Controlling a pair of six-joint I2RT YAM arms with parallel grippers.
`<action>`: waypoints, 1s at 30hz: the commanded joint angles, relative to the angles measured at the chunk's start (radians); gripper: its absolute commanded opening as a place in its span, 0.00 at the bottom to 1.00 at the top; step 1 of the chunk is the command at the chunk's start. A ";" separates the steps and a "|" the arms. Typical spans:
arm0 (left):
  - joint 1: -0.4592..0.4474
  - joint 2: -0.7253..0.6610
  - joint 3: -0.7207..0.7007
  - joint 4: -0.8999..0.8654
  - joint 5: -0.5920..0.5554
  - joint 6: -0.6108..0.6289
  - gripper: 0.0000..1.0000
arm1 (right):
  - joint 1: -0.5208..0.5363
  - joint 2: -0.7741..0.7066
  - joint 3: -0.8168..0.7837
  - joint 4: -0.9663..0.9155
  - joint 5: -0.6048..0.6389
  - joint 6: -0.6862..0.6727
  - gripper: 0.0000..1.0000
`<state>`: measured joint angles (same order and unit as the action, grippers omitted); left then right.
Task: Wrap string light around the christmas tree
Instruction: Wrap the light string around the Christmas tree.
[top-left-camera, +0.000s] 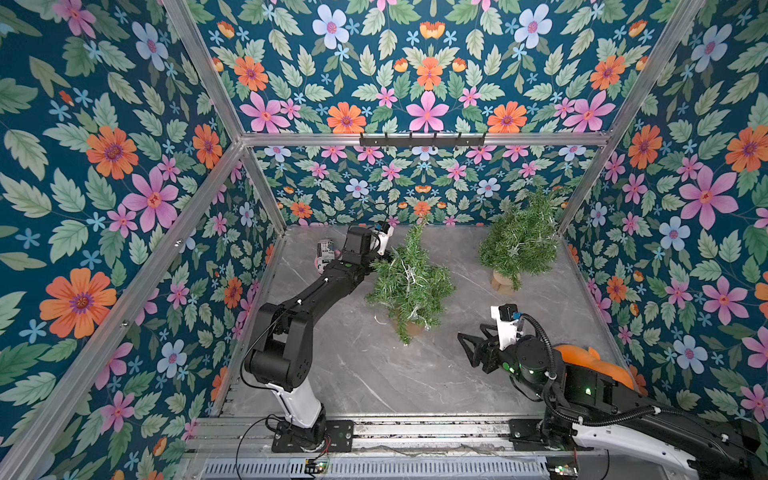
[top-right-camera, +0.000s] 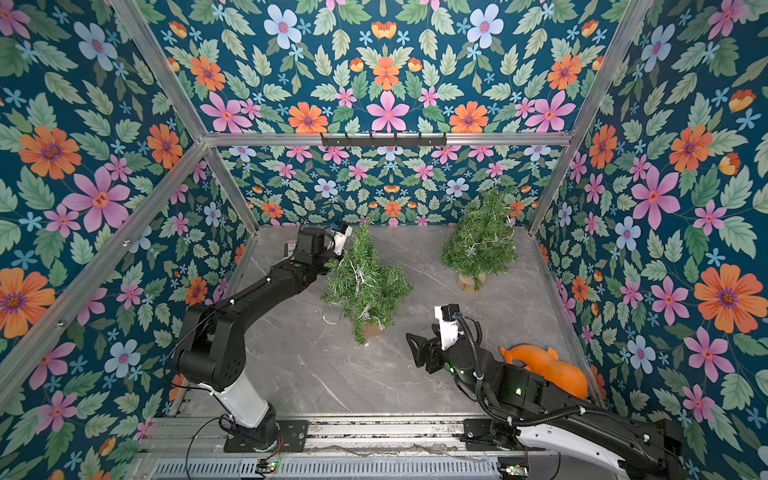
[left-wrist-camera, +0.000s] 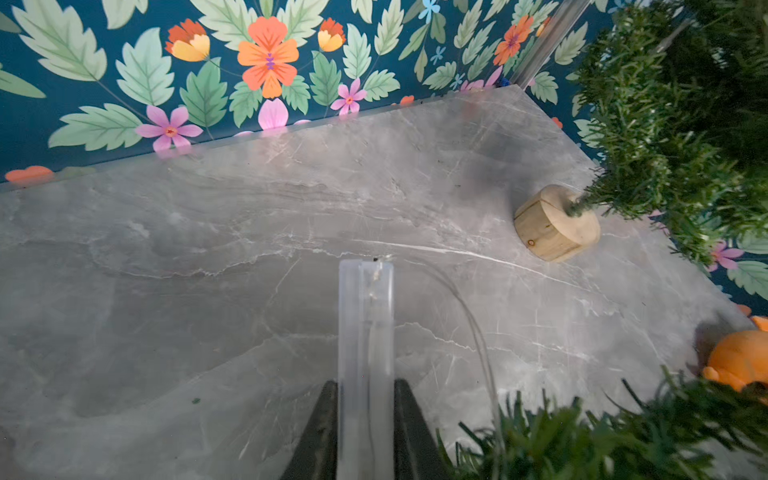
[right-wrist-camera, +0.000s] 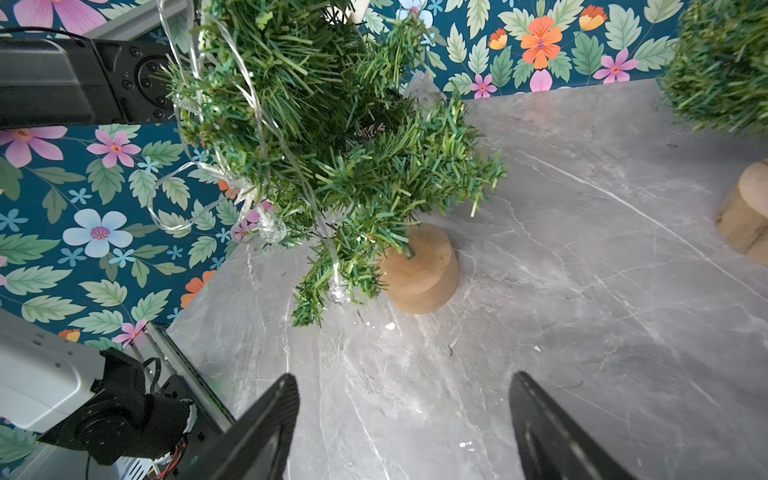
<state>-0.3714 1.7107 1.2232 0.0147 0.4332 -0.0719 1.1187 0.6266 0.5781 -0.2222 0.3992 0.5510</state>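
On the grey marble counter (top-left-camera: 374, 374), the christmas tree (top-left-camera: 409, 278) stands near the middle on a round wooden base (right-wrist-camera: 419, 278). A second tree (top-left-camera: 519, 239) stands well apart from it, at the far right corner. An orange toy animal (top-right-camera: 552, 370) lies by the right wall, partly behind the right arm. The string light (right-wrist-camera: 272, 227) is draped in loose loops through the christmas tree's branches. One loop hangs free of the foliage, and small clear lights dangle low near the base. The left fingers (left-wrist-camera: 322, 432) clench the string light by its clear plastic case (left-wrist-camera: 365, 332), beside the tree's upper branches, and the thin wire curves from the case into the needles. The right fingers (right-wrist-camera: 266, 424) are spread wide and grasp nothing, above bare counter in front of the tree.
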 joint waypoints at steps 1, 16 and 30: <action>0.003 -0.018 -0.025 0.032 0.040 0.018 0.17 | 0.001 -0.003 -0.007 0.049 0.003 0.014 0.80; 0.018 -0.084 -0.030 -0.032 -0.112 0.050 0.78 | 0.001 -0.016 -0.021 0.056 0.004 0.027 0.80; 0.045 -0.388 -0.125 -0.018 -0.719 -0.017 0.99 | 0.001 -0.049 0.039 0.000 0.257 -0.130 0.80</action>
<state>-0.3325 1.3708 1.1168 -0.0368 -0.1265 -0.0692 1.1191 0.5896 0.6060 -0.2298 0.5335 0.5072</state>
